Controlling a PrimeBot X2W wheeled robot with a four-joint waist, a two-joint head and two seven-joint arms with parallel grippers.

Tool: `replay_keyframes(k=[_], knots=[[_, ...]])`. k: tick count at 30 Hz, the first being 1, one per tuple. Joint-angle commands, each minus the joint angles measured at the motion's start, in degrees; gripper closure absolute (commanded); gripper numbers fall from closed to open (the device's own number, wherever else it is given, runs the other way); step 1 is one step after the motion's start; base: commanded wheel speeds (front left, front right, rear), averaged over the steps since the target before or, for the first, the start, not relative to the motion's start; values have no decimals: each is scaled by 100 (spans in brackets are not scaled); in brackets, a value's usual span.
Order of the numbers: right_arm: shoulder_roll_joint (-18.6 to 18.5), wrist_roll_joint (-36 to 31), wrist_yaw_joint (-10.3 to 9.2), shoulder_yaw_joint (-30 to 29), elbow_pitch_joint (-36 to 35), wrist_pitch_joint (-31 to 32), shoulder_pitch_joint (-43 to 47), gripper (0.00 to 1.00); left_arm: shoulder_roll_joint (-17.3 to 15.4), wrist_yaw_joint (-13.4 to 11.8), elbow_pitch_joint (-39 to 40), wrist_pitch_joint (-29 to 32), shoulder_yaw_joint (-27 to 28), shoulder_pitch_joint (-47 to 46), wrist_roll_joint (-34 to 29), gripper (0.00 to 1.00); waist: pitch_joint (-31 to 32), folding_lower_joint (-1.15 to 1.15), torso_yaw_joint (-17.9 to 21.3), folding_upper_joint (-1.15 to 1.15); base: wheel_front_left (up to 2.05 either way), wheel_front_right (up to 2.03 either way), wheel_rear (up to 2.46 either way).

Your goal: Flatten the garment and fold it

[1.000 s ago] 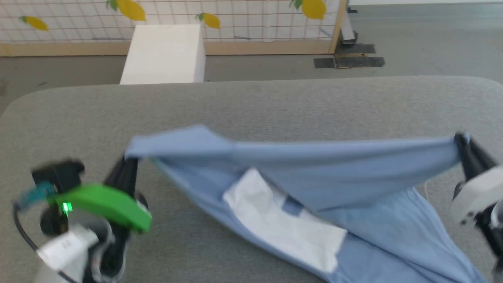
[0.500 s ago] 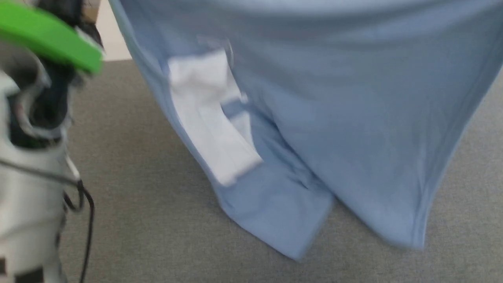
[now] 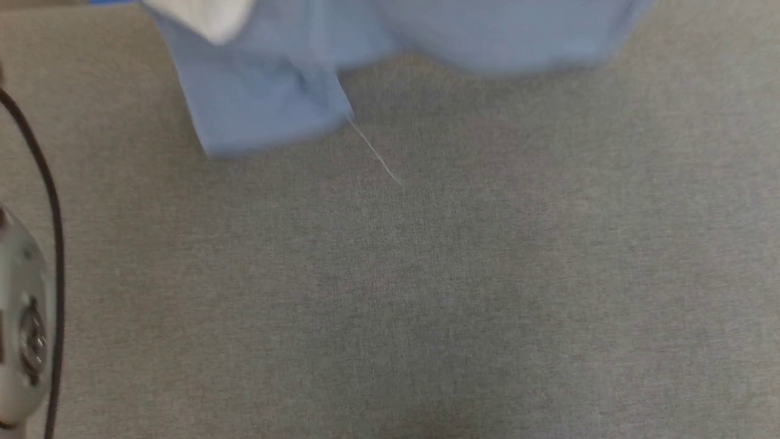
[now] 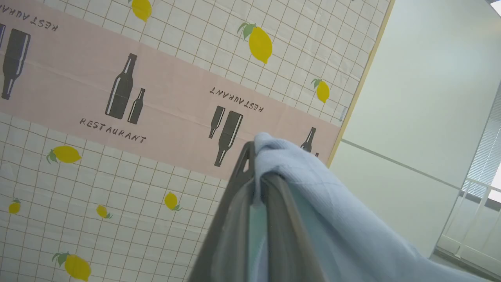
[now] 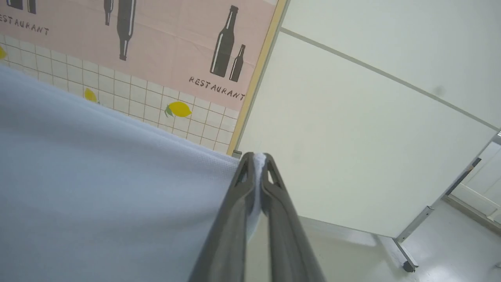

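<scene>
Tabletop (image 3: 426, 274), grey and felt-like, spreads beneath the light blue garment (image 3: 262, 91), which hangs in the air at the far side of your head view. Its lower edges are blurred, so you cannot tell whether they brush the surface. A flap of white inner fabric (image 3: 201, 18) shows near its left end.

Behind the raised arms stands a partition (image 4: 117, 98) printed with lemons and bottles.

The left gripper (image 4: 256, 156) is clenched on one upper corner of the shirt, and the knit spills away to the right of its fingers in the left wrist view. The right gripper (image 5: 256, 158) pinches the opposite corner, with the cloth spreading off to the left of its fingers in the right wrist view. The shirt therefore lies between and below your two claws. Its held edge runs left to right as the long axis, its body drops toward the table, and neither arm is nearer than the other.

A dark cable (image 3: 42, 183) loops down at the left edge of the head view. A loose pale thread (image 3: 375, 152) trails from one hanging corner.

Your next move is probably to lower both corners together and lay the shirt flat. Keep the held edge taut and level, or the body is likely to bunch as it lands.
</scene>
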State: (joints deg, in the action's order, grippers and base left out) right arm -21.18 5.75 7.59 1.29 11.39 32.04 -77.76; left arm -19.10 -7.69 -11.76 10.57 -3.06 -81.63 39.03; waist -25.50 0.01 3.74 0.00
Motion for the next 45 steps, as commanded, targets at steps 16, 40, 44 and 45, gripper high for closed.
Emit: replay_keyframes(k=[16,40,44,45], knots=[[365,-364,-10,7,1267,-1691,17,100,-338,959,-1467,-1054,-388,43,-479,100,-440,-1,-136,0,0,0,0],[567,982,-10,-240,-446,-1232,6194,100,-735,390,664,674,-1056,7510,343,100,1462,-1,-493,0,0,0,0],[590,874,-10,-317,-607,-912,6884,100,-724,195,1132,1009,-1205,8379,505,100,1638,-1,-527,0,0,0,0],[585,848,-10,-334,-621,-845,7020,100,-729,158,1200,1061,-1234,8532,524,100,1668,-1,-537,0,0,0,0]])
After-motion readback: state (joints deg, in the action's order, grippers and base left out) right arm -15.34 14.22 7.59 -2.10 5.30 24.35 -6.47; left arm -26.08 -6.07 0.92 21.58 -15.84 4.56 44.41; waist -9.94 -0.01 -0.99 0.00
